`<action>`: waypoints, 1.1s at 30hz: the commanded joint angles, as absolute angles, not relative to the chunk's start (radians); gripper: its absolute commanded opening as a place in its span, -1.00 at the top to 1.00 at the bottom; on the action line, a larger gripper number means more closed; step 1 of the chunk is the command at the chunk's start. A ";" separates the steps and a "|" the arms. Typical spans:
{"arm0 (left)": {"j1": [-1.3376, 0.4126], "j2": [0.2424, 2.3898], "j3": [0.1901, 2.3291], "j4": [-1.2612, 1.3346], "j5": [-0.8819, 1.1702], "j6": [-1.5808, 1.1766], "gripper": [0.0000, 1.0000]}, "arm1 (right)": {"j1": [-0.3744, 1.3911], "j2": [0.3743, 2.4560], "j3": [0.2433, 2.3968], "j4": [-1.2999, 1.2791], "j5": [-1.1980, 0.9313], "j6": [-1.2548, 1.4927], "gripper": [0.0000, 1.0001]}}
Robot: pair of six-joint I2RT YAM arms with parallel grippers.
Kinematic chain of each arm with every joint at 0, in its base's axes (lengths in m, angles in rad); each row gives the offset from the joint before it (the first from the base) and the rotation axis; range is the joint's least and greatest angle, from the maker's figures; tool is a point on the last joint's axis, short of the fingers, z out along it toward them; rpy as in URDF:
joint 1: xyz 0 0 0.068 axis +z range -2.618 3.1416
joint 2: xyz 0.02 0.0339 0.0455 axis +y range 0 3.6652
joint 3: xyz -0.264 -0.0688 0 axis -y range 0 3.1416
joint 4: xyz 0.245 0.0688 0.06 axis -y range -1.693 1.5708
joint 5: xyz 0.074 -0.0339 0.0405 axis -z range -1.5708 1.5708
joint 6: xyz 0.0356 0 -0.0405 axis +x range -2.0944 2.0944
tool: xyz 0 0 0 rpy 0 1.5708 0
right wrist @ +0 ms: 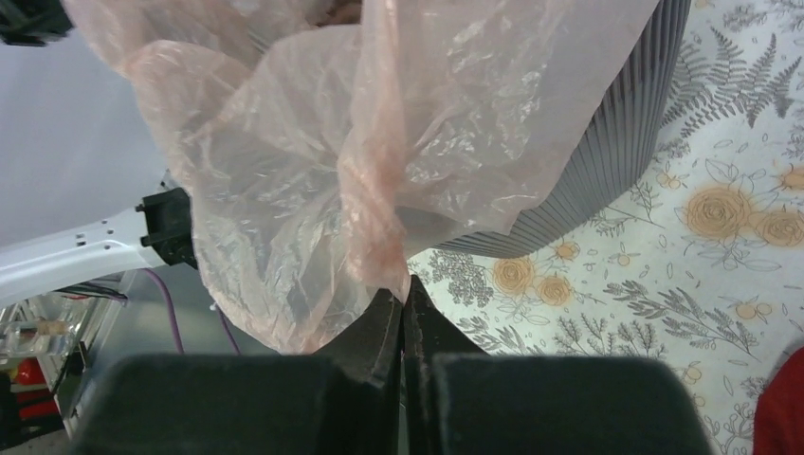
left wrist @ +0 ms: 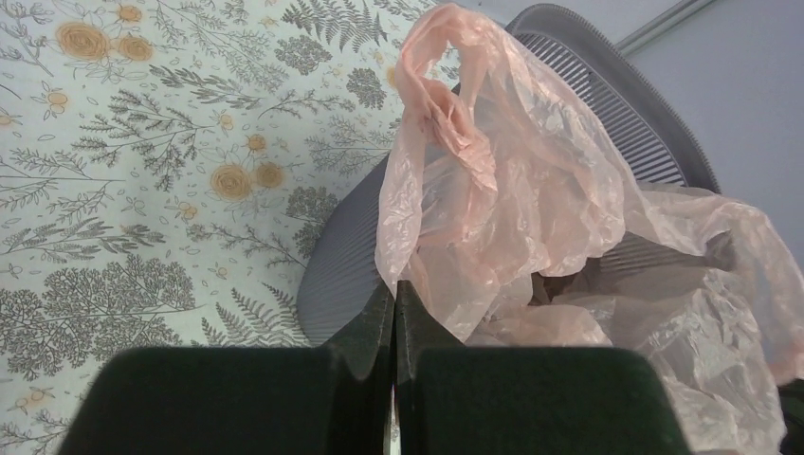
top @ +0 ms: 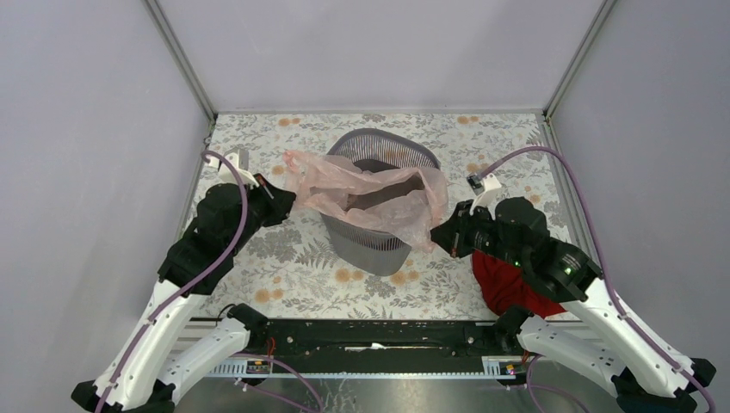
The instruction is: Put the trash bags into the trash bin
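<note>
The pale-pink trash bag (top: pixel 370 191) is stretched across the mouth of the dark grey mesh trash bin (top: pixel 379 245), sagging into it and draping over its front right rim. My left gripper (top: pixel 286 200) is shut on the bag's left edge, left of the bin; the left wrist view shows the film (left wrist: pixel 493 180) pinched at the fingertips (left wrist: pixel 394 289) with the bin (left wrist: pixel 626 104) behind. My right gripper (top: pixel 448 234) is shut on the bag's right edge; the right wrist view shows the film (right wrist: pixel 379 142) pinched at the tips (right wrist: pixel 405 292) beside the bin wall (right wrist: pixel 616 142).
A dark red cloth (top: pixel 508 284) lies on the floral tablecloth (top: pixel 284 267) under my right arm; its corner shows in the right wrist view (right wrist: pixel 782 408). Grey enclosure walls and metal frame posts (top: pixel 185 64) surround the table.
</note>
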State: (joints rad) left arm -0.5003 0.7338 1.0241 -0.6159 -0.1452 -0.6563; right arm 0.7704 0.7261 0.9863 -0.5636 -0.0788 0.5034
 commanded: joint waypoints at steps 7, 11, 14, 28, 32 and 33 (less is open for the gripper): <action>-0.495 0.730 1.153 -0.616 -0.162 -0.588 1.00 | 0.773 0.681 1.139 -0.612 0.037 0.429 1.00; -0.495 0.715 1.130 -0.655 -0.185 -0.576 1.00 | 0.773 0.632 1.144 -0.671 0.081 0.432 1.00; -0.495 0.682 1.100 -0.681 -0.194 -0.590 1.00 | 0.774 0.593 1.117 -0.695 0.080 0.462 1.00; -0.495 0.675 1.004 -0.717 -0.204 -0.648 1.00 | 0.773 0.565 0.937 -0.591 -0.295 0.431 1.00; -0.495 0.708 0.911 -0.630 -0.173 -0.634 1.00 | 0.773 0.585 0.836 -0.575 -0.221 0.438 1.00; -0.495 0.732 0.908 -0.619 -0.172 -0.621 1.00 | 0.773 0.590 0.824 -0.580 -0.136 0.452 1.00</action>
State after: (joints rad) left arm -0.5003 0.6762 0.9504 -0.7048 -0.1844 -0.6334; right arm 0.7704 0.5629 0.8768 -0.6144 -0.2035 0.4492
